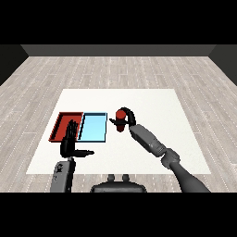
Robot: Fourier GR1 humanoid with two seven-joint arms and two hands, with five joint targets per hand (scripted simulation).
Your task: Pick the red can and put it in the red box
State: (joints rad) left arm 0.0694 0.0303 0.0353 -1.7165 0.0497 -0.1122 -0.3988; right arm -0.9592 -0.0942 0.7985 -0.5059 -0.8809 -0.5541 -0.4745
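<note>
My right hand (128, 116) is curled round the red can (121, 121), just beside the light blue tray's (94, 127) right edge. My left hand (70, 140) hangs with fingers relaxed over the red tray's (59, 125) near edge. I should carry the can high across the blue tray before lowering it.

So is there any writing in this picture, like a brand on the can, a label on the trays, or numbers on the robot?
None can be read.
red can: plain red, partly covered by the right hand; no lettering shows.
red tray: no label.
light blue tray: no label.
left hand and both grey forearms: no readable numbers, just small dark marks near the left wrist.
white table: no print.
</note>
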